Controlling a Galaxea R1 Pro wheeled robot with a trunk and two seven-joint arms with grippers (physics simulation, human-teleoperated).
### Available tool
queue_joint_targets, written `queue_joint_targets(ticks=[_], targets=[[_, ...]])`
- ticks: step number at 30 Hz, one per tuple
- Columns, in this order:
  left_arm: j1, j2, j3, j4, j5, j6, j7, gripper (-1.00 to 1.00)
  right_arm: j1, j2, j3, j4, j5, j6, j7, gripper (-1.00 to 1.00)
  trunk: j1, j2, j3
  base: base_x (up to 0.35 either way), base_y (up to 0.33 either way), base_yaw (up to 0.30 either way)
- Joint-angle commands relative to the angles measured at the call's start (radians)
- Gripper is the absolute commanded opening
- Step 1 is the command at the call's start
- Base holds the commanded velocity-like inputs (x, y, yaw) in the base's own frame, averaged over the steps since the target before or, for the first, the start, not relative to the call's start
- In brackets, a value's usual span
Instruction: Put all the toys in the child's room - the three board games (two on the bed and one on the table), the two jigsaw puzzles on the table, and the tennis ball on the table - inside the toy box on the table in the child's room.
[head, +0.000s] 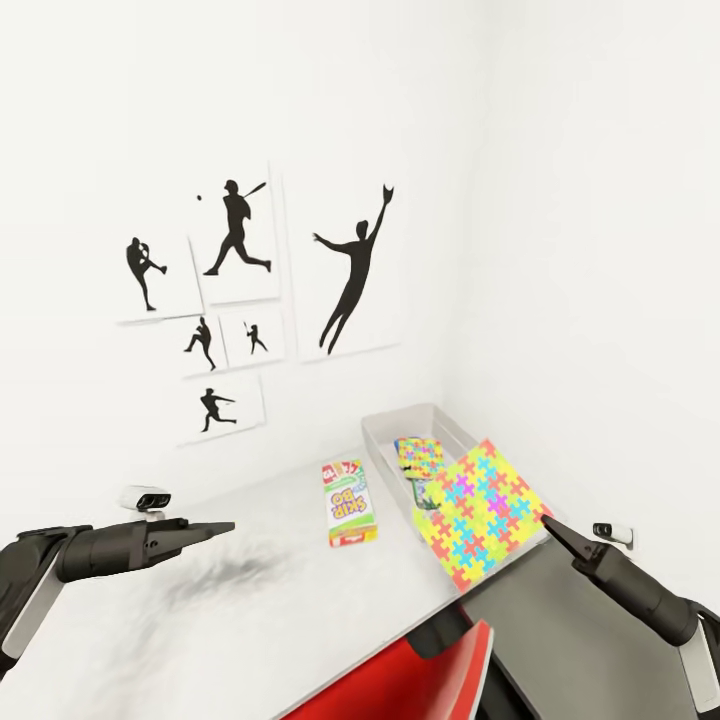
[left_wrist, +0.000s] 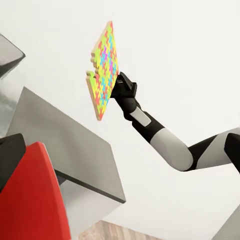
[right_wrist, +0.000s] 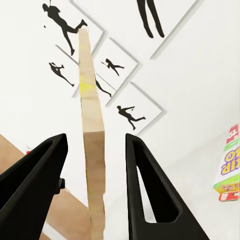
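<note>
Pale grey bench (head: 300, 600) set in a white corner; baseball silhouette prints (head: 240, 240) on the wall. Board game (head: 347, 503) mid-bench, writing reads "Skip Bo". Right gripper (head: 549, 524) grasps a jigsaw puzzle (head: 482, 510) beside the toy box (head: 385, 428) at the far corner. Left gripper (head: 215, 527) wide open, empty.

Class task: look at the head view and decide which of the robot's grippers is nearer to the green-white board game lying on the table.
Left. The left gripper hovers beside the green-white board game. The right gripper is farther off, holding up the jigsaw puzzle.
</note>
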Motion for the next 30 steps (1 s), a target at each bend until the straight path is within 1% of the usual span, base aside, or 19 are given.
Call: queue_joint_targets(ticks=[1, 11, 30], targets=[[-0.001, 0.000, 0.000, 0.000, 0.000, 0.010, -0.003, 1.00, -0.001, 0.000, -0.001, 0.000, -0.001, 0.010, 0.003, -1.00, 0.001, -0.002, -0.002, 0.206, 0.002, 0.000], [-0.001, 0.000, 0.000, 0.000, 0.000, 0.009, -0.003, 1.00, -0.001, 0.000, -0.001, 0.000, -0.001, 0.010, 0.003, -1.00, 0.001, -0.002, -0.002, 0.145, -0.005, 0.000], [-0.001, 0.000, 0.000, 0.000, 0.000, 0.009, -0.003, 1.00, -0.001, -0.001, -0.002, 0.002, -0.003, 0.010, 0.003, -1.00, 0.001, -0.002, -0.002, 0.009, -0.001, 0.000]])
